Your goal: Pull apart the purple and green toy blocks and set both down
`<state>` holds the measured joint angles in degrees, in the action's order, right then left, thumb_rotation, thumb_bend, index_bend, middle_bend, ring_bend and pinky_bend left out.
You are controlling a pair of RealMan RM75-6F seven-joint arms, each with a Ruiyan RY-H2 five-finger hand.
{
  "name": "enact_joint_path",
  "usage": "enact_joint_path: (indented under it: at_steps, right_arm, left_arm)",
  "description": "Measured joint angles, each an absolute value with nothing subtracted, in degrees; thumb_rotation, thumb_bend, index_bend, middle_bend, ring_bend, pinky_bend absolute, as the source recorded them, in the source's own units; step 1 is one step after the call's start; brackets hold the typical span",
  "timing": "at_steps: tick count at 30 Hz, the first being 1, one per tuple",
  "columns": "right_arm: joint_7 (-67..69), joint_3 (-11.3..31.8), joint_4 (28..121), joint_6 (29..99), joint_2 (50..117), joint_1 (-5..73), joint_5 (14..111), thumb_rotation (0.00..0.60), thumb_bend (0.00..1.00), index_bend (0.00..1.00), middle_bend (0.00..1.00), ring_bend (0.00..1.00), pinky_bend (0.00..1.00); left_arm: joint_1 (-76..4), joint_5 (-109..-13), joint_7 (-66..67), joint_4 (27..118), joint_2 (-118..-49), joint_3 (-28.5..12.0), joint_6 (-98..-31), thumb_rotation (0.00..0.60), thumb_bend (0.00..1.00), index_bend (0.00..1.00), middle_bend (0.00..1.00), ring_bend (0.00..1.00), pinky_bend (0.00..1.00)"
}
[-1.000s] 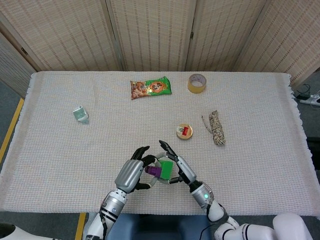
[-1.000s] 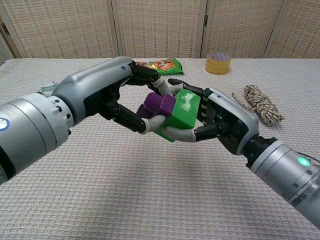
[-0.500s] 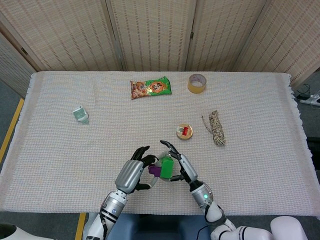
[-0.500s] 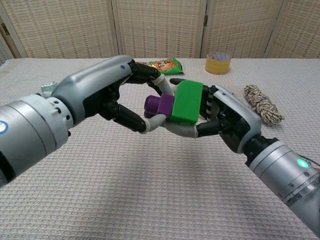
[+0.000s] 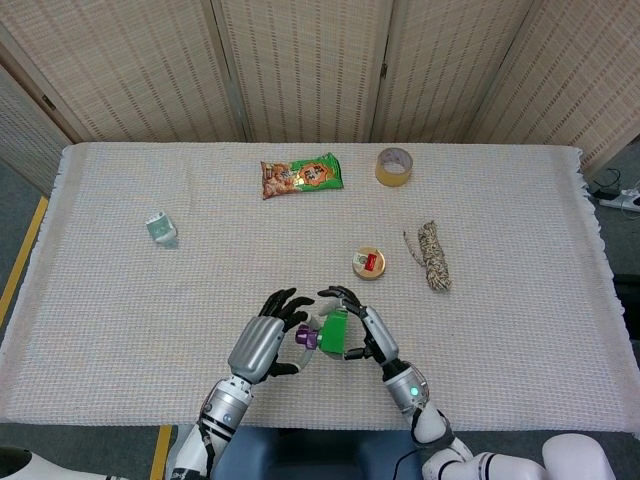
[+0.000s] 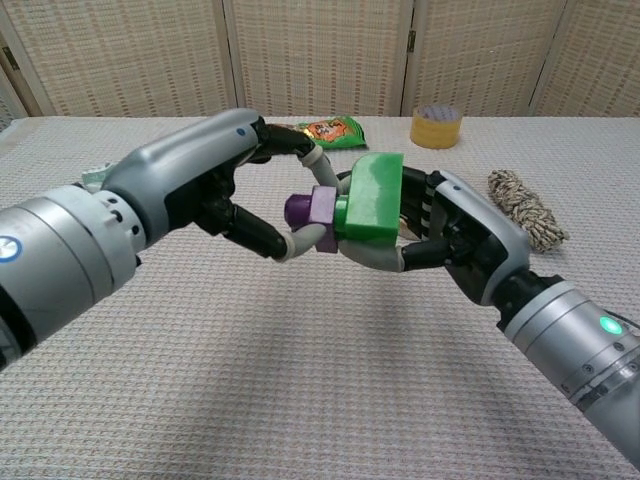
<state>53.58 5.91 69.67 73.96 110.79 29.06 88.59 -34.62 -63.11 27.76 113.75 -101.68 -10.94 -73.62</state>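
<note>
Left hand: the left hand pinches the small purple plastic toy block between thumb and fingertips; fingers clamped on it, none spread wide that we can see.
Right hand: the right hand cups the larger green plastic toy block from behind and below, fingers wrapped on its far and lower faces.
Why held so: we judge each hand takes one block so the two can be drawn in opposite directions – a grip on either side of the joint gives a straight pull.
Location: the pair hangs above the white woven tablecloth, near the front edge and between the two hands, touching no surface.
Joint: in the chest view a gap shows between purple and green, bridged by a green stud; we cannot tell whether the studs are engaged or already loose.
Long axis: the joined pair runs roughly left to right, purple end toward the left hand, green end toward the right.
Green block attitude: stands tall on its own, broad face toward the chest camera, slightly tilted.
Step, as we judge: separation in hand – neither block set down yet.
Next: a steady pull along the left-right axis, then lower each block.
</note>
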Motion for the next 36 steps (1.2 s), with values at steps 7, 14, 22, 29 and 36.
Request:
enact_joint_path:
  at_steps: [7,14,22,29,36]
  right_arm:
    - [56.6,5.7,69.8,74.5,109.3,28.4,88.8,0.6,0.27,0.95,0.27,0.11,0.02]
    - [58.0,5.4,70.5,75.6,107.5,27.4,89.2,0.6,0.27,0.95,0.27,0.11,0.02]
    - [56.2,4.8,71.4,77.0,104.9,26.7,90.4,0.6,0.27,0.95,0.27,0.11,0.02]
    - [47.9,3.5,69.4,79.2,101.9,26.0,92.9,0.6,0.27,0.95,0.27,0.11,0.02]
    - [32.1,2.1,67.1,79.4,96.2,25.7,94.8,0.6,0.27,0.95,0.27,0.11,0.02]
  left_arm:
    - [-34.7,-62.0,27.0,111.4,-101.3,-12.0,-73.4,0.6,0.44,0.77,0.23,0.01,0.0]
    - [-34.9,-60.2,25.8,108.7,-100.3,-14.2,-72.9,0.6,0.45,0.77,0.23,0.01,0.0]
    - [-34.9,-59.5,24.5,107.1,-97.6,-15.8,-72.7,0.6,0.46,0.77,0.23,0.01,0.0]
    - [-33.9,-59.3,24.1,105.9,-93.4,-14.4,-71.9,0.6,0.46,0.77,0.23,0.01,0.0]
    - [-32.8,-60.6,20.4,101.3,-92.7,-11.6,-69.9,0.6,0.46,0.77,0.23,0.01,0.0]
